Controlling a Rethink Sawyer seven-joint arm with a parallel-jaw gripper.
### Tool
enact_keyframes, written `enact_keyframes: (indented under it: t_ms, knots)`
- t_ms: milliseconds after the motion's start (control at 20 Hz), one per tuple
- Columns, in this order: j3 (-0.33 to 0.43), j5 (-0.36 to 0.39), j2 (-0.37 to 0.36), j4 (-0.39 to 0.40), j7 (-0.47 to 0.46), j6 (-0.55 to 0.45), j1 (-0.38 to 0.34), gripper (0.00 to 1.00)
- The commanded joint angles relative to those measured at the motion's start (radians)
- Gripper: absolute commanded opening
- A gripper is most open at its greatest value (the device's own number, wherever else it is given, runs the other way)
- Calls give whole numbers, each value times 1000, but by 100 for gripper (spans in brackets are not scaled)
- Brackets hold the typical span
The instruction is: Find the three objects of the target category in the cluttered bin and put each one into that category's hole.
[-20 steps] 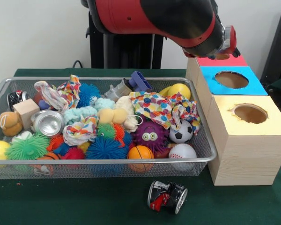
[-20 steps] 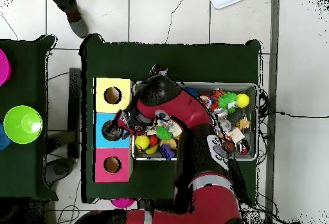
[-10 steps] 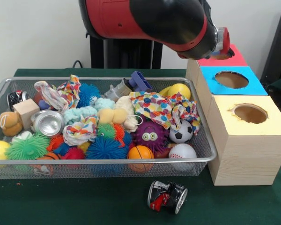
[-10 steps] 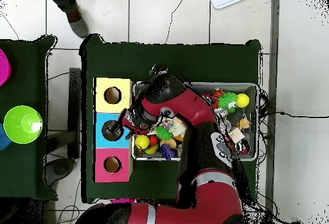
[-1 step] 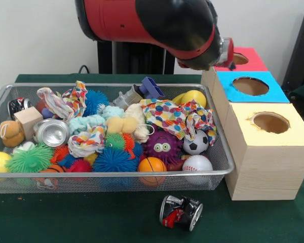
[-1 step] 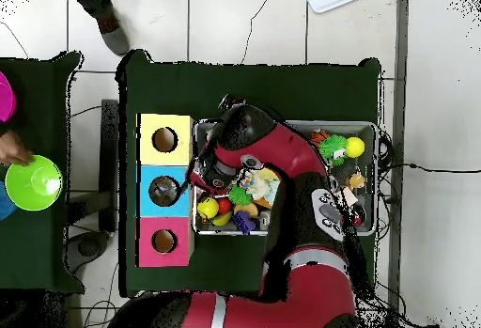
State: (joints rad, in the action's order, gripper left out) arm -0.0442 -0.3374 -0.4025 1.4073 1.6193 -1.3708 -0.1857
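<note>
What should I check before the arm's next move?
1. Gripper open or shut, empty or loaded: cannot tell; the arm hides it.
2. Blue hole and yellow hole unblocked: ok.
3. Red hole unblocked: ok.
4. All objects inside the bin: not ok; a crushed can lies on the table in front of it.
5. Silver can uncovered for a grasp: ok; it lies on top at the bin's end away from the boxes.
6. Person clear of the arm: ok; a hand shows only by the green bowl on the side table.
</note>
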Motion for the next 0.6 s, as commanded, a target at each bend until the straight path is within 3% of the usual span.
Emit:
enact_keyframes:
  t_ms: [50,150,350,600]
  knots:
    - [-32,209,-42,-41,1,242,11,100]
    - [-25,249,-94,9,-24,316,14,100]
    - [-25,294,-156,82,11,428,10,100]
    - [-11,300,-237,171,38,493,6,100]
